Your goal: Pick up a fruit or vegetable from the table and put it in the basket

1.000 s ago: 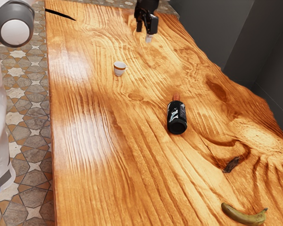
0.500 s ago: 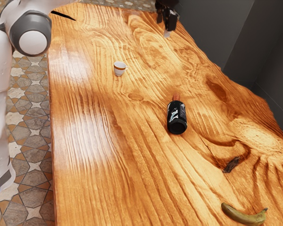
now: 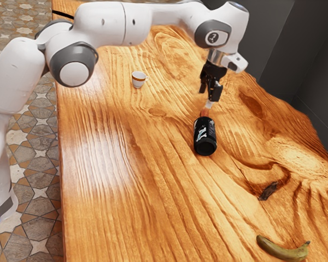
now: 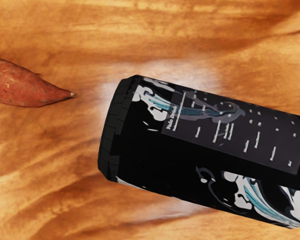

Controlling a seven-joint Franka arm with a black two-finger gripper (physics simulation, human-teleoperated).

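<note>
Hand [image 3: 208, 96] released, nothing held; sweet potato [image 4: 22, 84] low near it, banana [image 3: 284, 251] well apart. Risk: drifting while lowering could knock the smooth, cylindrical black can [image 4: 205, 150], roll it into the sweet potato; tapered, rough-skinned end may slip if pinched.

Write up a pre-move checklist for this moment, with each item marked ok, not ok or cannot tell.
1. Gripper empty, jaws apart: ok.
2. Sweet potato clear of the black can: ok, a gap separates them.
3. Sweet potato wholly inside the wrist view: not ok, the edge cuts it off.
4. Banana free of neighboring things: ok.
5. Basket position known for the drop: cannot tell.
</note>
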